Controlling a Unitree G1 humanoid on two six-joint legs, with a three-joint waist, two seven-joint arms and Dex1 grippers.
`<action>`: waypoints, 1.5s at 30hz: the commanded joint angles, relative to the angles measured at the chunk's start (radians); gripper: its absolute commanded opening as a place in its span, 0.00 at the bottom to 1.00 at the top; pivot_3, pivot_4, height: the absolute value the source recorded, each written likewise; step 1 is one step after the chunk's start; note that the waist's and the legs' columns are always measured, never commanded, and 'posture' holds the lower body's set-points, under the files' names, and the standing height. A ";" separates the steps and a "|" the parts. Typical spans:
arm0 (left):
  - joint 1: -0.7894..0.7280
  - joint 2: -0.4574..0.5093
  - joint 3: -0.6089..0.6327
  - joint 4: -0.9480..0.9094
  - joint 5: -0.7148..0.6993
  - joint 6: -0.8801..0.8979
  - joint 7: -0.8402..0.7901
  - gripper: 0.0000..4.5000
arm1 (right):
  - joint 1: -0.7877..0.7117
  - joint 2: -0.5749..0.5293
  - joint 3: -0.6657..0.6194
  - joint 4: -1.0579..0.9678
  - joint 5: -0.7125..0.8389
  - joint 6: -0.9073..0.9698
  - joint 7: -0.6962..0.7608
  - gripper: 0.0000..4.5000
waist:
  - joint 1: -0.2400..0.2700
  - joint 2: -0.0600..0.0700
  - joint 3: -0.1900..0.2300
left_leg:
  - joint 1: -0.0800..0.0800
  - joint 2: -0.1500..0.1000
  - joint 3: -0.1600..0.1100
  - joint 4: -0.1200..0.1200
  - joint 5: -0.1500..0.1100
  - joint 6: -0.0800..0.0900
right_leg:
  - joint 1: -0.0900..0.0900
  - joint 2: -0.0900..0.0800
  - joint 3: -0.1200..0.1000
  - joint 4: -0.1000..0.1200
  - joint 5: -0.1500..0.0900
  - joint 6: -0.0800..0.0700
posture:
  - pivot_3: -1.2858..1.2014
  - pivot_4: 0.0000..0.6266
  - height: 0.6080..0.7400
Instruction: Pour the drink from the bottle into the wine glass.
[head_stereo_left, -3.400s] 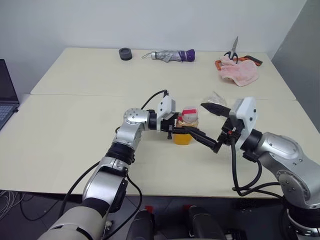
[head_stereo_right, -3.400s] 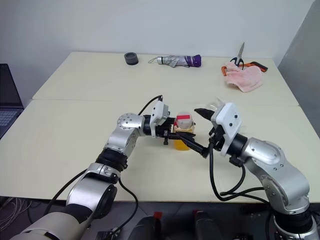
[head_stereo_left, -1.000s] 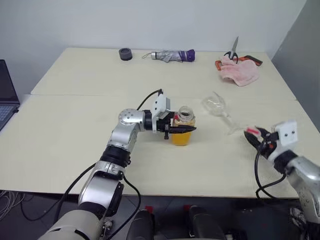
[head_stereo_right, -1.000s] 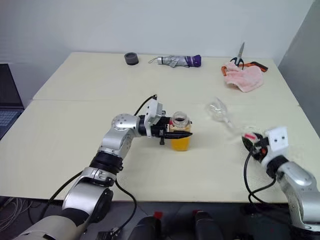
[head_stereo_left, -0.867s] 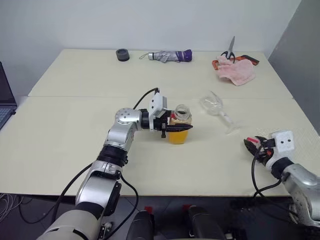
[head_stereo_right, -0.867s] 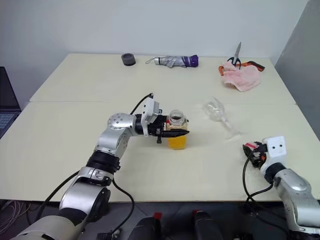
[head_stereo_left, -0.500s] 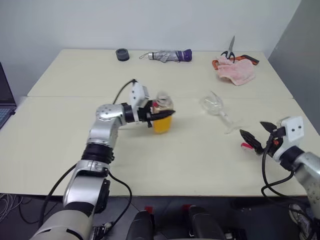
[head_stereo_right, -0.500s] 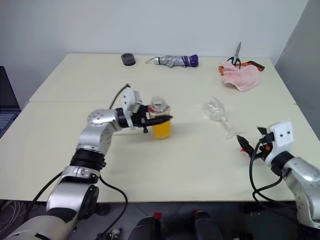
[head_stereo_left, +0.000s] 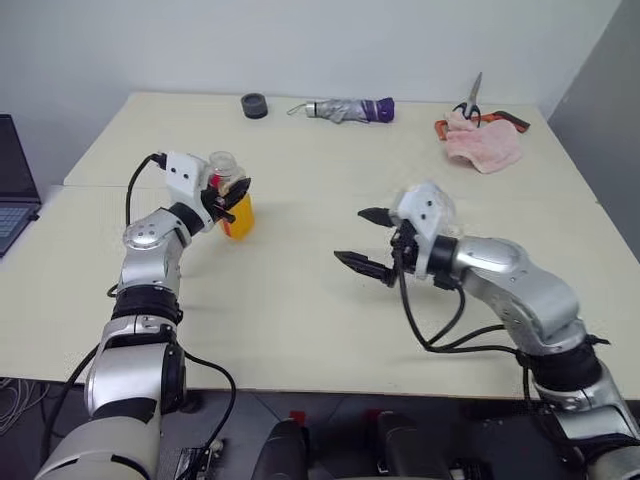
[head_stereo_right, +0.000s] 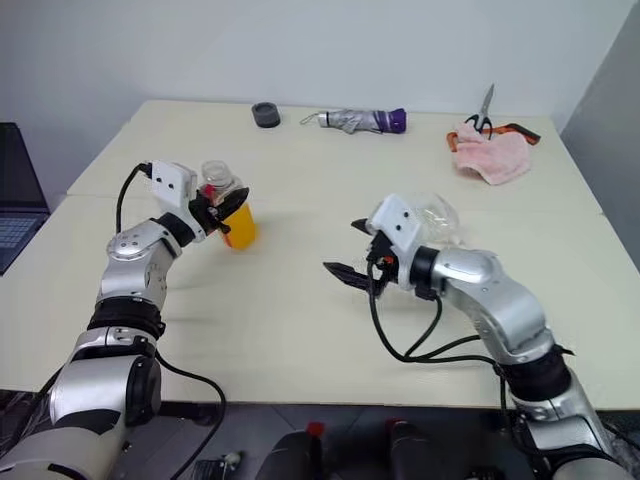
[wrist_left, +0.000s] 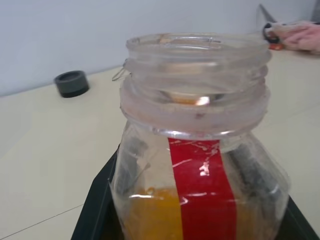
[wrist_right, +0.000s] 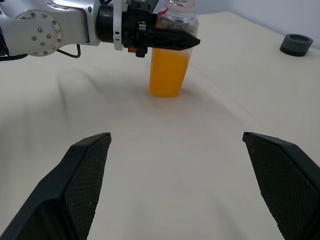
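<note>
**Left gripper clamped on open bottle, right gripper wide and empty**

Left to right, head view, clock positions read from the centre of the surface (head_stereo_left: 300, 300).

- 9 o'clock edge: laptop (head_stereo_left: 15, 180), partly cut off.
- ~10 o'clock: left gripper (head_stereo_left: 232, 194) closed tight on the bottle (head_stereo_left: 233, 205), fingers across its upper body. Bottle upright, cap off, mouth open. The drink (wrist_right: 169, 70) fills the lower part, orange-yellow. Red label strip faces the left wrist camera. Cannot tell if the base touches the surface.
- 12 o'clock, far edge: dark grey ring (head_stereo_left: 254, 105), then folded umbrella (head_stereo_left: 345, 109) with purple end.
- ~3 o'clock, just right of centre: right gripper (head_stereo_left: 368, 240) spread fully, nothing between the fingers, pointing toward 9 o'clock at the bottle, well apart from it.
- Wine glass (head_stereo_right: 438, 218): clear bowl showing just behind the right wrist; stem and foot hidden by the arm.
- 1–2 o'clock, far corner: pink cloth (head_stereo_left: 482, 145) with scissors (head_stereo_left: 466, 100) beside it.
</note>
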 joint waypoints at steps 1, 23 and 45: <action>-0.031 0.022 0.038 0.024 0.005 -0.021 0.077 0.38 | -0.043 0.023 0.015 0.012 -0.040 -0.043 0.018 1.00 | -0.001 0.000 0.000 | 0.000 0.000 0.000 0.000 0.000 0.000 | 0.000 0.000 0.000 0.000 0.000 0.000 | 0.52 0.24 1.00; 0.049 -0.022 0.058 -0.013 0.002 -0.040 0.156 1.00 | -0.028 0.107 0.015 -0.008 -0.101 -0.024 0.020 1.00 | -0.002 0.000 0.000 | 0.001 0.000 -0.001 0.000 0.000 0.000 | 0.000 0.003 -0.001 0.002 0.000 0.000 | 0.52 0.24 1.00; 0.547 -0.086 0.087 -0.703 0.003 0.167 0.387 1.00 | 0.200 -0.027 -0.105 -0.233 -0.045 0.003 0.039 1.00 | -0.002 -0.001 -0.001 | 0.002 0.002 -0.001 0.000 0.000 0.000 | 0.001 0.001 0.000 0.001 0.000 0.000 | 0.52 0.24 1.00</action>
